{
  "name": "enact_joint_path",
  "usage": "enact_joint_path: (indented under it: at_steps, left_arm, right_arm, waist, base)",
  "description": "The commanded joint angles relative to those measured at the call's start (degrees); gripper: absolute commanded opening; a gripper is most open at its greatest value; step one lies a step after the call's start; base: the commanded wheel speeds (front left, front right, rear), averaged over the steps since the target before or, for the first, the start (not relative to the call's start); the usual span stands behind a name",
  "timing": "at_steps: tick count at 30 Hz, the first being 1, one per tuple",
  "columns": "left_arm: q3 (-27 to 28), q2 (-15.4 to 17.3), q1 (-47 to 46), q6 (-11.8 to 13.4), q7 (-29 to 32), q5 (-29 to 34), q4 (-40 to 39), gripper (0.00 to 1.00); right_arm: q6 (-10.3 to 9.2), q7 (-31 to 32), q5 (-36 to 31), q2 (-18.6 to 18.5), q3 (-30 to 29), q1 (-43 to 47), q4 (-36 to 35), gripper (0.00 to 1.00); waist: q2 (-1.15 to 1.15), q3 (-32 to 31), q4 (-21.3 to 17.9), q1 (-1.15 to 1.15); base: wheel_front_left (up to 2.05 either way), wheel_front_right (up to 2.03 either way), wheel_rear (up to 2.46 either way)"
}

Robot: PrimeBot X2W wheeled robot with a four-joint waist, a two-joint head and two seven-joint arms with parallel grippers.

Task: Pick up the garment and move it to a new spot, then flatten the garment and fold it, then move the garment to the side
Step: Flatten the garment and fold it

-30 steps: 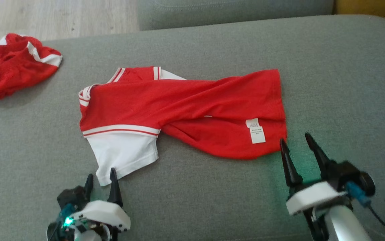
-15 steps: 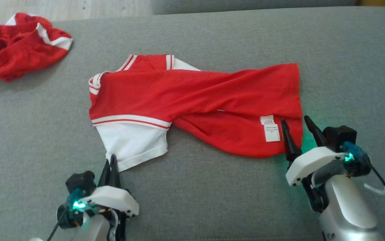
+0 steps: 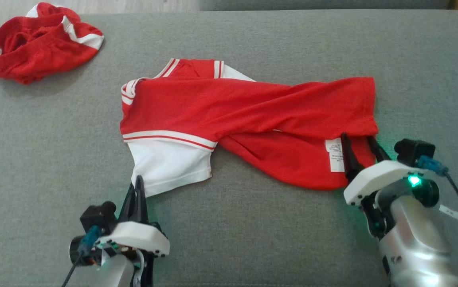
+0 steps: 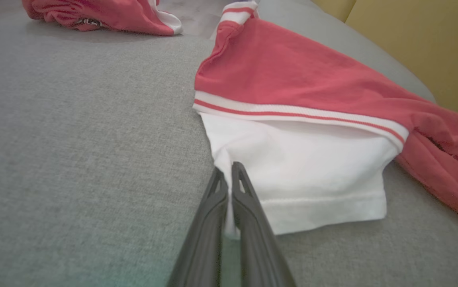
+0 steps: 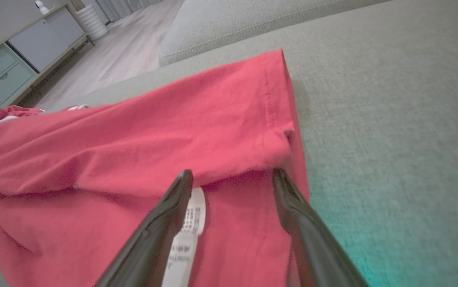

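Observation:
The garment (image 3: 253,115) is a red shirt with white striped trim and a white sleeve (image 3: 169,165), lying twisted and spread across the grey cushion (image 3: 253,239). My left gripper (image 3: 137,187) is shut on the near corner of the white sleeve (image 4: 312,159); in the left wrist view the cloth is pinched between the closed fingers of the left gripper (image 4: 228,169). My right gripper (image 3: 357,137) stands open over the shirt's near right hem corner, beside the white label (image 3: 334,155). In the right wrist view the right gripper (image 5: 232,173) straddles a red fold (image 5: 153,131), the label (image 5: 191,223) under its left finger.
A second crumpled red and white garment (image 3: 38,40) lies at the cushion's far left corner. Another grey cushion (image 5: 253,20) sits behind. Wooden floor and a pale cabinet (image 5: 22,48) lie beyond. A yellow surface (image 4: 412,40) stands past the shirt.
My left gripper has shut on the white sleeve corner. My right gripper has moved forward from beside the hem to over the red cloth, still open. The camera has shifted.

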Motion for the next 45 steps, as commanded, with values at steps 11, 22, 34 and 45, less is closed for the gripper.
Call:
enact_joint_path:
  at_steps: [11,22,34,45]
  left_arm:
    - [2.02,1.67,2.08,0.76,-0.55,1.37,-5.57,0.00]
    - [3.68,2.03,3.28,0.45,-0.55,2.45,-12.64,0.00]
    - [7.57,6.48,1.78,-2.17,2.19,1.87,-35.66,0.00]
    - [12.25,12.70,-3.97,-1.07,16.51,-3.81,-60.50,0.00]
  right_arm:
    - [-0.04,-3.19,-0.80,-0.20,-1.54,-7.20,7.29,0.88]
    - [-0.04,-7.86,1.75,-0.20,1.63,-8.29,7.66,0.00]
    - [-0.04,-5.68,10.54,-0.66,5.54,-2.22,-12.94,0.00]
    - [-0.04,6.80,13.39,-2.02,-0.54,6.44,-46.13,0.00]
  waist:
    - [0.00,0.15,1.35,0.00]
    - [0.00,-3.58,0.00,0.00]
    - [0.00,-12.89,-3.87,0.00]
    - [0.00,-17.03,-7.26,0.00]
  base:
    - [0.00,0.00,0.00]
    - [0.00,0.00,0.00]
    - [0.00,0.00,0.00]
    - [0.00,0.00,0.00]
